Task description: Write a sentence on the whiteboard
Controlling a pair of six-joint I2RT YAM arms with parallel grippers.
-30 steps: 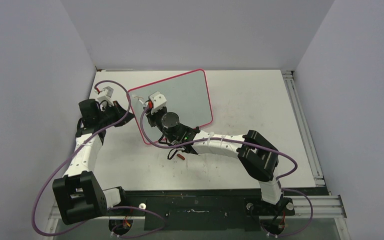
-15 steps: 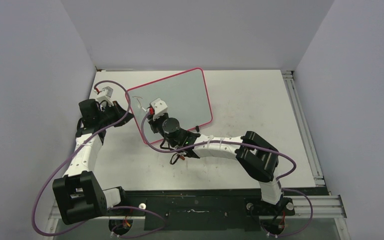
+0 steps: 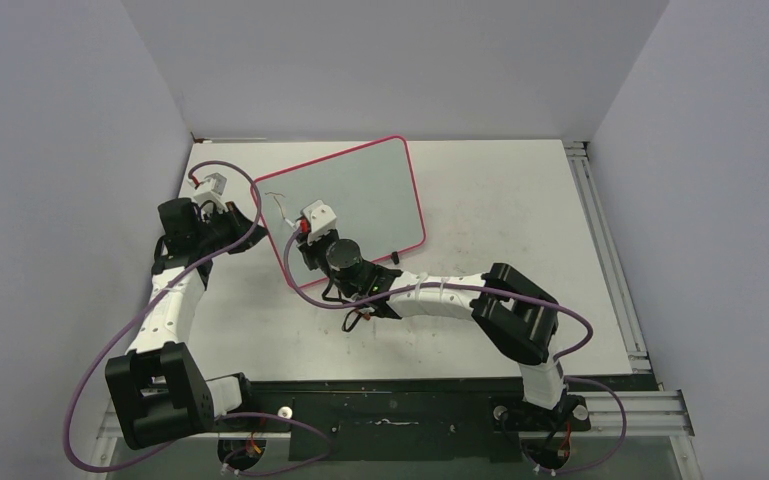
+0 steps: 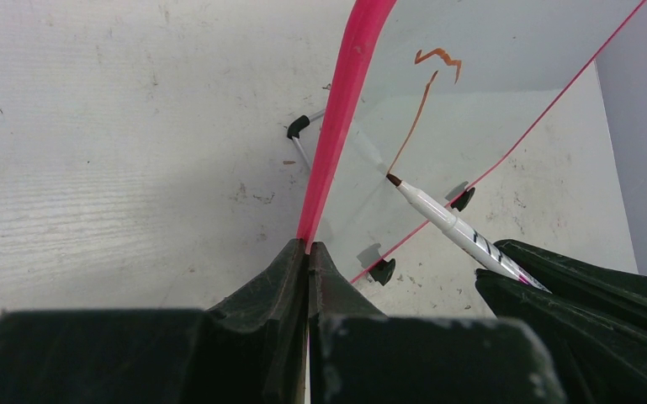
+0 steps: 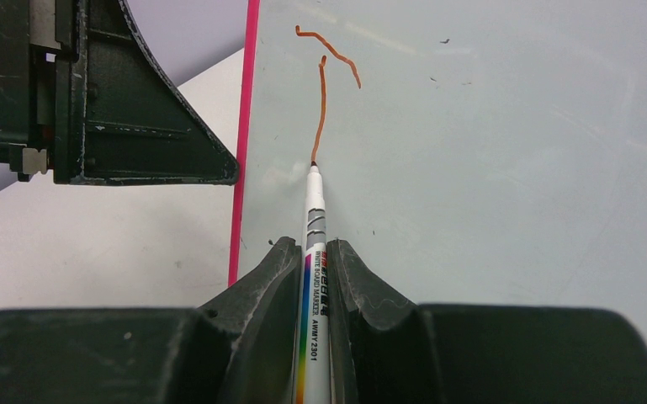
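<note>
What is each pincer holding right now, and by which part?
The left pincer clamps the whiteboard by its pink frame edge; the right pincer grips the marker by its barrel, tip on the board.

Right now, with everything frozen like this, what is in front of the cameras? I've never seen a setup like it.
whiteboard: one, grey-white with a pink frame, on the table's far left-centre.
feet: three visible, black, along the whiteboard's edges.
sentence: two orange-brown strokes only, at the whiteboard's end nearest the left gripper.
marker: one, white barrel with a rainbow stripe, tip touching the longer stroke's end.
table: one, scuffed white, under everything.
cables: two, purple, one looping along each arm.
left gripper: one, black, jaws shut on the whiteboard's frame.
right gripper: one, black, jaws shut on the marker.
</note>
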